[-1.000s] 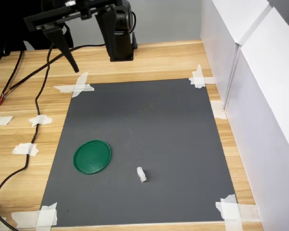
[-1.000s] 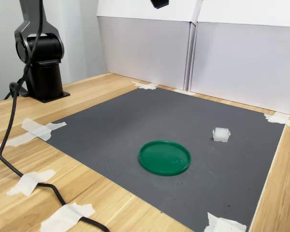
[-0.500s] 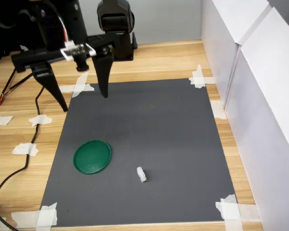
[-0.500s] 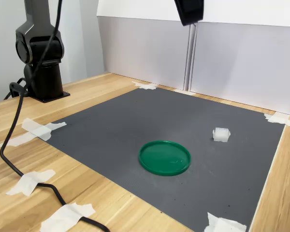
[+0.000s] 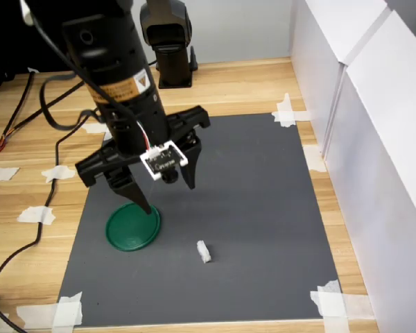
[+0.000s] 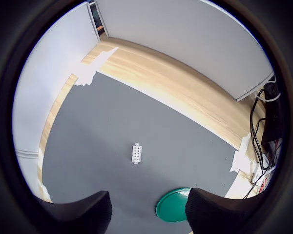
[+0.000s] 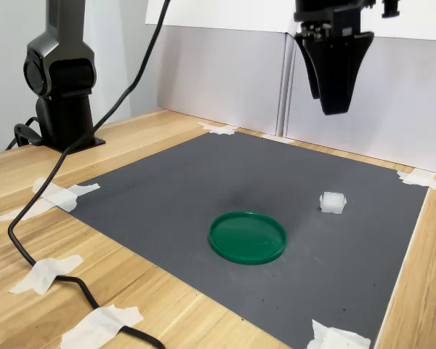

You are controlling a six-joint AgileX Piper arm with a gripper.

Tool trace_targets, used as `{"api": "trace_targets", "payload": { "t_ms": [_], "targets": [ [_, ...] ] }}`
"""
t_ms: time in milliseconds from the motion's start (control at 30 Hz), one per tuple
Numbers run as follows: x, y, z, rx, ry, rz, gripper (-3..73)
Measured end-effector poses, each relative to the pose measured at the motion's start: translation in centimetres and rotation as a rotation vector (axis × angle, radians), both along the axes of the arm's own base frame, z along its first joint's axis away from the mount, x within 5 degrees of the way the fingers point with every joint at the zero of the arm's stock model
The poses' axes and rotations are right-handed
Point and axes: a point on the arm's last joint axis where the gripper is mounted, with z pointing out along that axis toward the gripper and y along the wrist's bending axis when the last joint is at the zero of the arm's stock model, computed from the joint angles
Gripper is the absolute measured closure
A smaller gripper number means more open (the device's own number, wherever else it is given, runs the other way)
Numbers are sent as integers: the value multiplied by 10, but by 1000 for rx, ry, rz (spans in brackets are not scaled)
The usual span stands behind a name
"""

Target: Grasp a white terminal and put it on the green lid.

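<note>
First exterior view shows a yellow label with a black warning triangle on the arm (image 5: 107, 66); its print is too small to read. Its gripper (image 5: 168, 195) hangs above the grey mat (image 5: 249, 180) with jaws spread wide and nothing between them. The white terminal (image 5: 204, 251) lies on the mat nearer its front edge, apart from the gripper, and the green lid (image 5: 132, 226) sits beside it toward the mat's left edge. Tape pins the mat's corners to a wooden table (image 5: 236, 83); white panels (image 5: 374, 125) wall the right side.
</note>
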Motion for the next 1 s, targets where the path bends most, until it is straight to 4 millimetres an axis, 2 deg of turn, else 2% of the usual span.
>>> {"api": "trace_targets", "payload": {
  "t_ms": [233,733,1000],
  "targets": [
    [6,27,-19,-13,29,33,64],
    [32,24,-80,-87,93,2,65],
    [39,16,-91,-92,81,-36,65]
  ]
}}
